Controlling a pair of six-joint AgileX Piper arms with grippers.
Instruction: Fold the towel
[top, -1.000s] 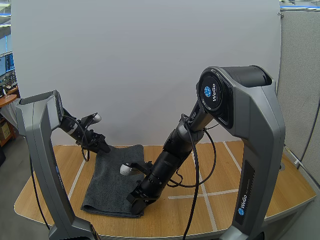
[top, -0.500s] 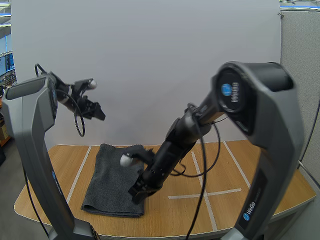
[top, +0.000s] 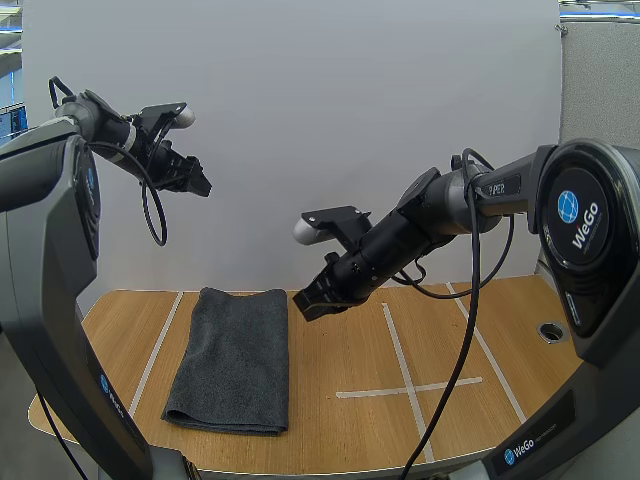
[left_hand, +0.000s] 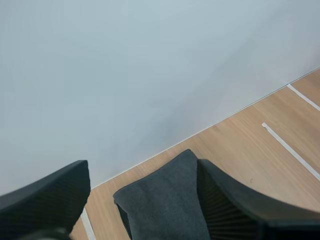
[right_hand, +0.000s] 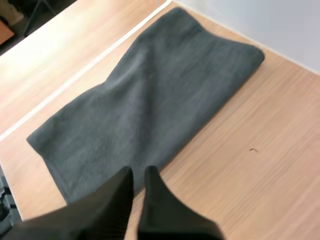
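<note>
grey towel (top: 232, 360): you have it lying flat on the wooden table (top: 450, 330), on the table's left half. it is a long folded rectangle. its short far edge sits close to the white wall (top: 330, 120) and its near edge sits close to the table's front rim. a white tape line (top: 158, 350) runs along its left side, apart from it. a tape cross (top: 405, 385) lies well to its right. no gripper touches the cloth.

left gripper (top: 195, 185): in the high view it hangs high in the air in front of the wall, well above the towel's far end. in the left wrist view its two fingers (left_hand: 235, 210) stand wide apart with the ribbed inner faces turned to each other. nothing is between them, and the towel's far corner and bare wood show through the gap.

right gripper (top: 308, 303): in the high view it hovers above the table, tips pointed down and toward the towel, just past the towel's far right corner and clear of the surface. in the right wrist view its fingers (right_hand: 115, 200) lie close together with a thin slit between the tips. they pinch nothing. the towel spreads out below them, one long edge running beside the tips.

towel surface: mostly flat, with a few soft wrinkles, and the edges look roughly aligned.
</note>
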